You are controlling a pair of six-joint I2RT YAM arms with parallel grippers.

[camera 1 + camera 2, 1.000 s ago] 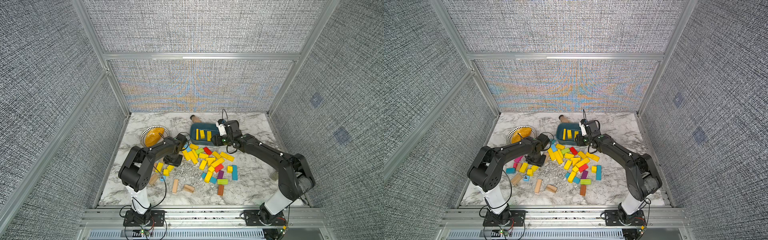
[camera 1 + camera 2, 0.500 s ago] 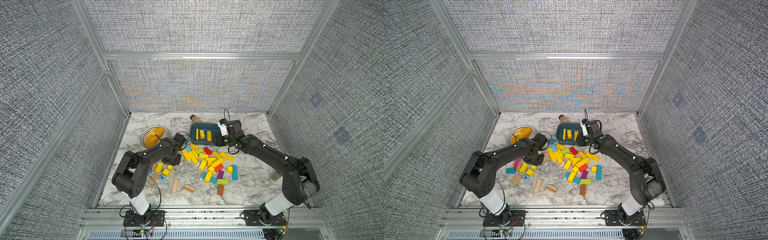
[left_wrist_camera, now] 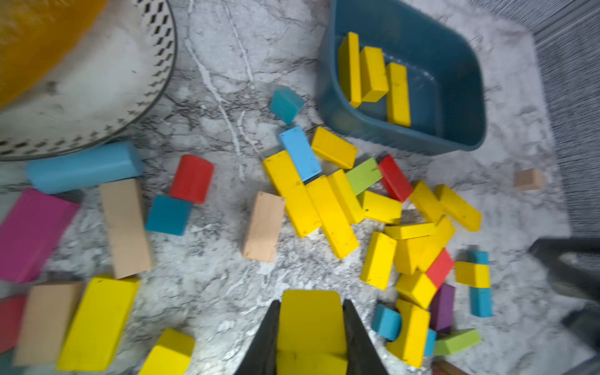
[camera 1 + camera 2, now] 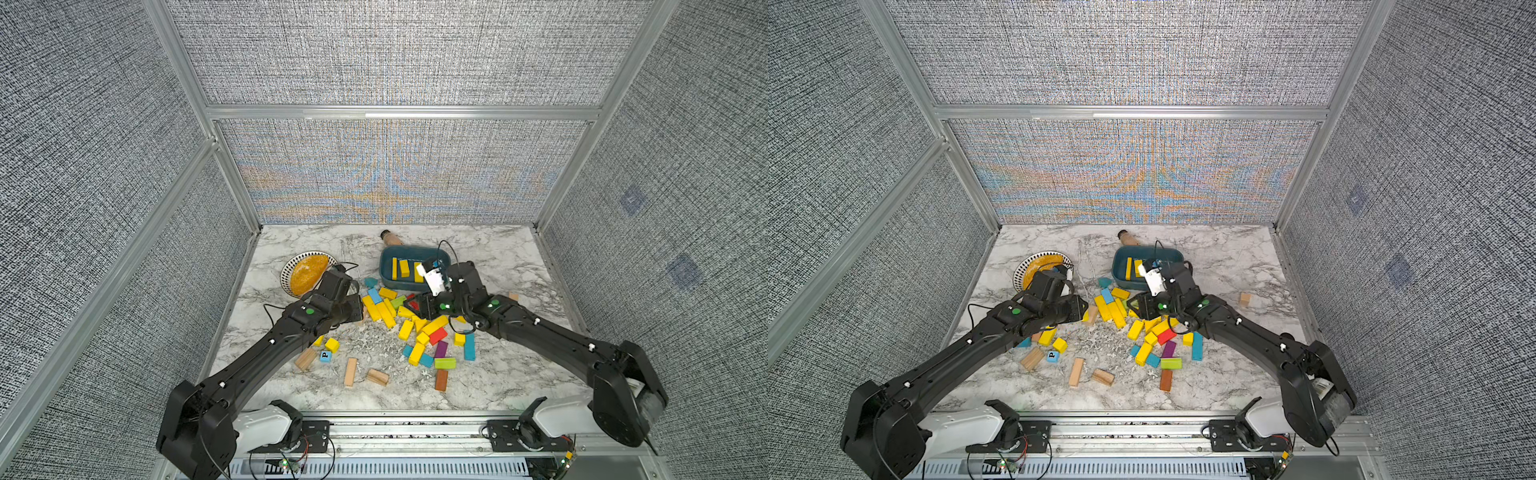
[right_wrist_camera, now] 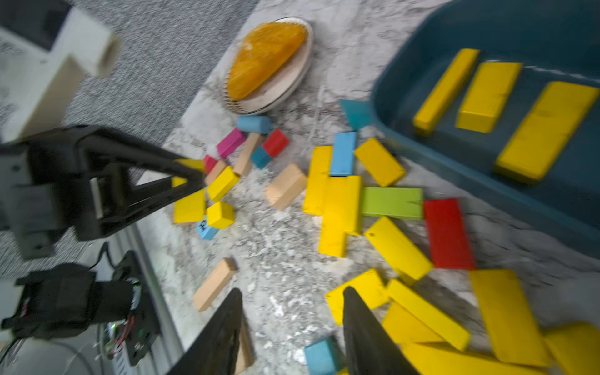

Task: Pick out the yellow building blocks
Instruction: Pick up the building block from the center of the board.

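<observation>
— What does the left claw (image 3: 310, 302) have?
— It is clenched on a yellow block (image 3: 311, 328), one finger pressed against each side. I cannot tell whether the block is clear of the table (image 3: 211, 292).
— And the right claw (image 5: 292, 292)?
— Released. Its fingers stand apart with nothing between them, over the marble at the edge of the heap.
— Where are the other yellow blocks (image 4: 384, 311)?
— Most lie in a loose heap just in front of the blue bin (image 4: 409, 249), between the two arms. They are mixed with a lime-green block (image 3: 363, 175), a red block (image 3: 394, 178) and some blue ones.
— Anything in the bin?
— Three yellow bars (image 3: 373, 74), side by side.
— Any strays?
— A small yellow cube (image 4: 331, 344) sits near the left arm, just beside pale wooden blocks.
</observation>
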